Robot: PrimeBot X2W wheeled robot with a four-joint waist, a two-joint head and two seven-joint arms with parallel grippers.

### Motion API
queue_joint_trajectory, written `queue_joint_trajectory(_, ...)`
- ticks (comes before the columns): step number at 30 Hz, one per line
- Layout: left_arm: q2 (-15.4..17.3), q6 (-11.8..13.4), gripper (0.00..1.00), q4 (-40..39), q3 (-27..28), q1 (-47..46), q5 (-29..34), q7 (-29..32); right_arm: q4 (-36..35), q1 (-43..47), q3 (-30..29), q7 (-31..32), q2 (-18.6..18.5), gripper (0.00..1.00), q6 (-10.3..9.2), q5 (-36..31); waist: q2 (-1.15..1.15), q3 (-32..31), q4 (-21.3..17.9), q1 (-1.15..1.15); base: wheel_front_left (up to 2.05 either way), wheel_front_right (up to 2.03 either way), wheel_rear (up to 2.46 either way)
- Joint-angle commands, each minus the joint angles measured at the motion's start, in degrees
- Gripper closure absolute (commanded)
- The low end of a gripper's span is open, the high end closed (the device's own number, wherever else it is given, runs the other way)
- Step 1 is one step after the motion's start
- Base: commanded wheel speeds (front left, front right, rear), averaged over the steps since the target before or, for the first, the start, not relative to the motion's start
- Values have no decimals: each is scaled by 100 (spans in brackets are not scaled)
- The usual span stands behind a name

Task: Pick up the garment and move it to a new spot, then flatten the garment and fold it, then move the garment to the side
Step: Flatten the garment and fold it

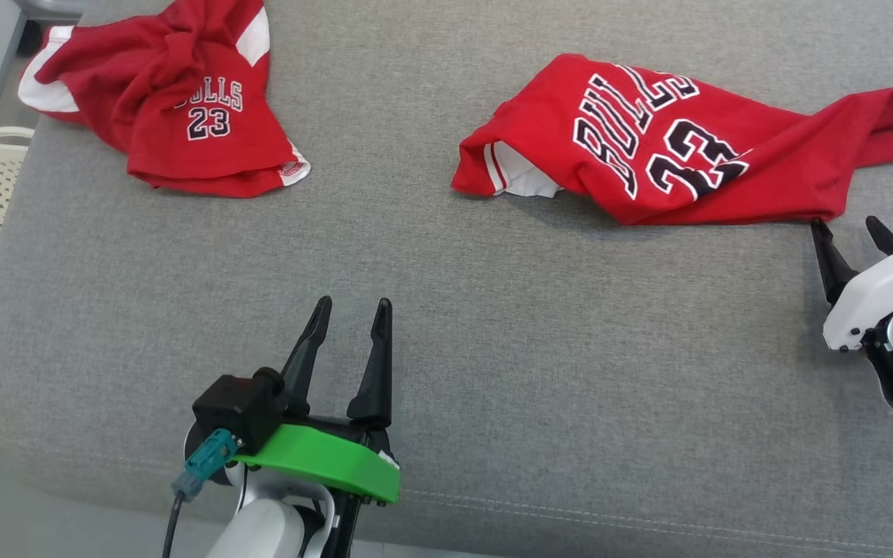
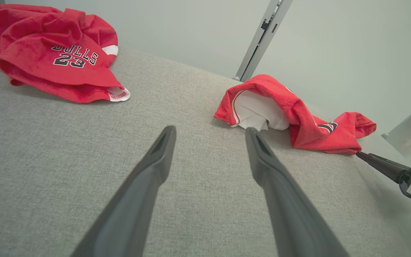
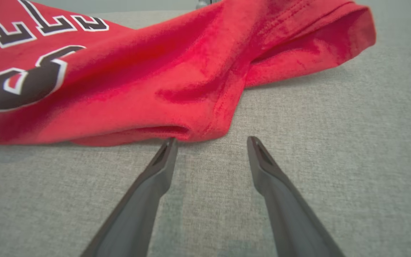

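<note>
Left gripper [image 1: 353, 304]: nearest, over bare grey cushion [image 1: 493, 372], jaws apart, holding nothing.
Right gripper [image 1: 843, 222]: jaws apart and empty, tips just beside the jersey's near hem.
Red Bulls jersey [image 1: 687, 147]: crumpled on the cushion's right half, unfolded.
Risk: a pinch at this rolled hem may catch one layer only, so the cloth unrolls or stays twisted when lifted.
Axis: long axis runs left to right. The white-lined opening points to the robot's left and the narrow twisted end trails right.
Second jersey [image 1: 183, 101]: far left, well apart. It looks the same, so it could be mistaken for the target.
</note>
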Motion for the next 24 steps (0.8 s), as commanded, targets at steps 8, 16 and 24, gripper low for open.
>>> queue_joint_trajectory(8, -22, 9, 0, -7, -7, -137, 6, -62, 526, -470, 159, -174, 79, 0, -8, -203, 0, 179, 442, 0, 0, 0, 0)
queue_joint_trajectory(16, -5, 35, 0, 28, 43, -112, -43, -110, 720, -744, 368, -234, 188, 100, -8, -506, 0, 178, 420, 0, 0, 0, 0)
queue_joint_trajectory(24, 17, 57, 0, 86, 79, 27, -88, -148, -103, -594, 921, -86, 85, 100, -8, -413, 0, -75, 1, 0, 0, 0, 0)
